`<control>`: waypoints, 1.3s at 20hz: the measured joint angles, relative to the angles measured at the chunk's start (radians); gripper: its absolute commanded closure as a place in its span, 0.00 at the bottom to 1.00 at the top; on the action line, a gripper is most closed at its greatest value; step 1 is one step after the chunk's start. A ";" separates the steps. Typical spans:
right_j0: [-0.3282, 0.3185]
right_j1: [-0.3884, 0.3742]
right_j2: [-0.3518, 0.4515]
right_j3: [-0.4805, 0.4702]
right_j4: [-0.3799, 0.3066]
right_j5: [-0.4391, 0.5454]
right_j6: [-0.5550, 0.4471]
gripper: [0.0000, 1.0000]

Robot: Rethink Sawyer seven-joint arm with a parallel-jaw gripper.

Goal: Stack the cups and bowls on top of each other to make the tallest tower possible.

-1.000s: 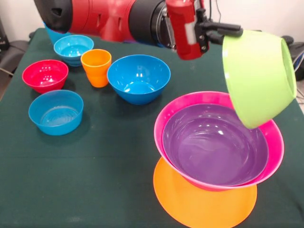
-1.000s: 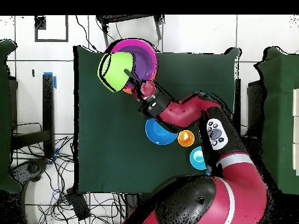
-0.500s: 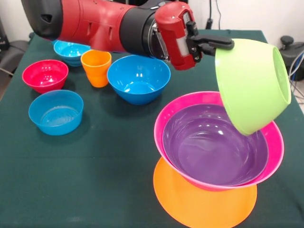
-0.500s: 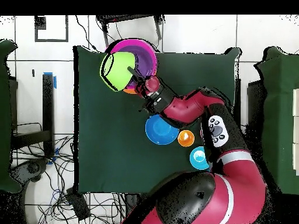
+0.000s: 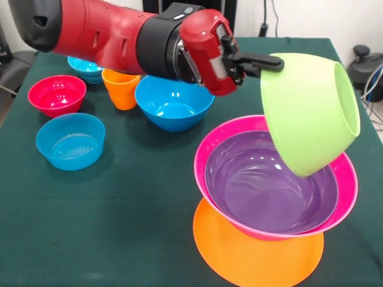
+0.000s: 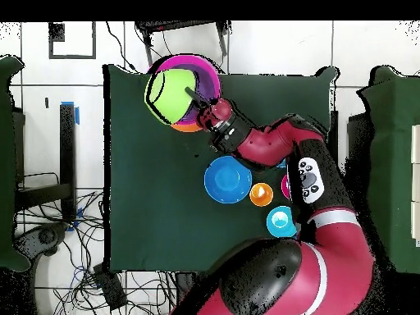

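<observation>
My gripper is shut on the rim of a green bowl, which hangs tilted on its side above the right part of the tower. The tower is a purple bowl nested in a pink bowl, both resting on a flat orange bowl. From overhead, the green bowl covers the left of the pink bowl, with the gripper at its rim. An orange cup stands at the back left, partly behind my arm.
A large blue bowl sits beside the orange cup. To the left stand a small red bowl and a small light blue bowl. Another light blue bowl shows behind the arm. The arm spans the table's back.
The arm has swung left in the front view, carrying the green bowl a little lower and further over the purple bowl. The bowls on the table have stayed put.
</observation>
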 measured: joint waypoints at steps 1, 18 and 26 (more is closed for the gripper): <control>0.000 0.002 0.000 -0.007 -0.004 0.000 0.012 1.00; -0.096 0.003 0.151 -0.003 -0.143 0.000 0.114 1.00; -0.144 -0.003 0.231 0.055 -0.168 0.026 0.114 1.00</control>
